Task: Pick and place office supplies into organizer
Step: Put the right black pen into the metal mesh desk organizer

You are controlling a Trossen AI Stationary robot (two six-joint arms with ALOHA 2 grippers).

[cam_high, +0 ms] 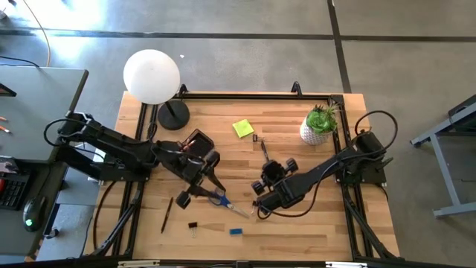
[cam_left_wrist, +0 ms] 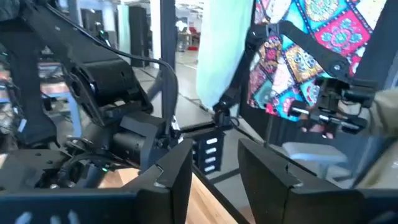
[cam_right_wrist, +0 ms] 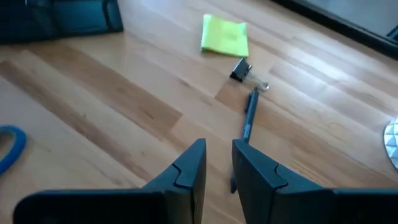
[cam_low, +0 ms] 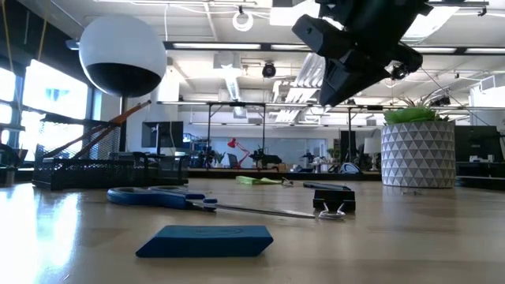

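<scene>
The black organizer (cam_high: 195,141) stands left of the table's middle; in the low view an orange pencil (cam_low: 118,126) leans out of it. The blue-handled scissors (cam_high: 219,199), a dark pen (cam_high: 167,214), a binder clip (cam_high: 192,225) and the blue eraser (cam_high: 236,231) lie toward the near edge. The yellow sticky-note pad (cam_right_wrist: 224,35), another clip (cam_right_wrist: 241,70) and a pen (cam_right_wrist: 249,115) lie farther back. My left gripper (cam_left_wrist: 214,171) hovers open beside the organizer (cam_high: 212,162), pointing level. My right gripper (cam_right_wrist: 217,163) hangs slightly open over bare wood, tilted down toward that far pen (cam_high: 268,173).
A white globe lamp (cam_high: 152,74) on a round black base (cam_high: 172,115) stands at the far left corner. A potted green plant (cam_high: 320,125) stands at the far right. Bare wood lies along the near right part of the table (cam_high: 320,231).
</scene>
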